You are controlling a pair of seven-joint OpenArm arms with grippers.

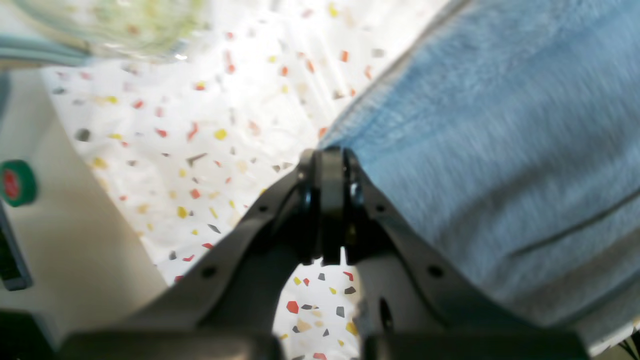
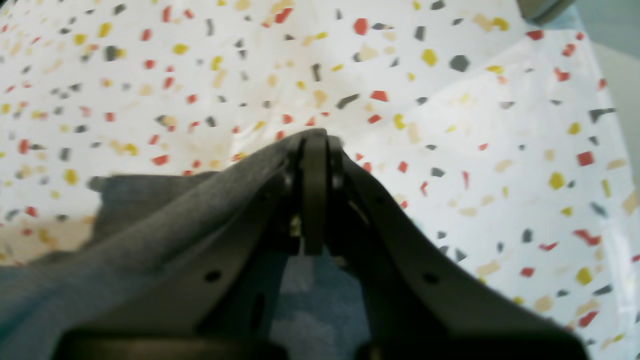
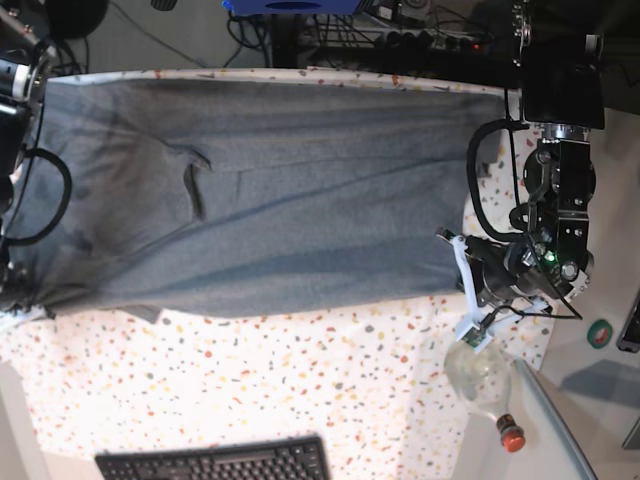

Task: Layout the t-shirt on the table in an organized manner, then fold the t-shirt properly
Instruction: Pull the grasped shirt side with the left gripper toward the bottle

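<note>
The heather-grey t-shirt [image 3: 270, 200] lies spread lengthwise across the far half of the speckled table [image 3: 300, 380], with a few creases near its middle. In the left wrist view my left gripper [image 1: 325, 162] is shut, its tips pinching the edge of the t-shirt [image 1: 500, 130], which stretches away to the right. The right wrist view has my right gripper [image 2: 315, 137] shut on the t-shirt [image 2: 150, 230], whose fabric drapes over the left finger and down to the lower left. Seen from the base, the left arm [image 3: 520, 270] is at the shirt's right end and the right arm [image 3: 12, 160] at its left end.
A clear plastic bottle [image 3: 485, 385] with a red cap lies near the table's right front corner, close to the left arm. A black keyboard [image 3: 215, 462] sits at the front edge. A green and red button [image 3: 600, 333] is off the table to the right. Cables run behind the table.
</note>
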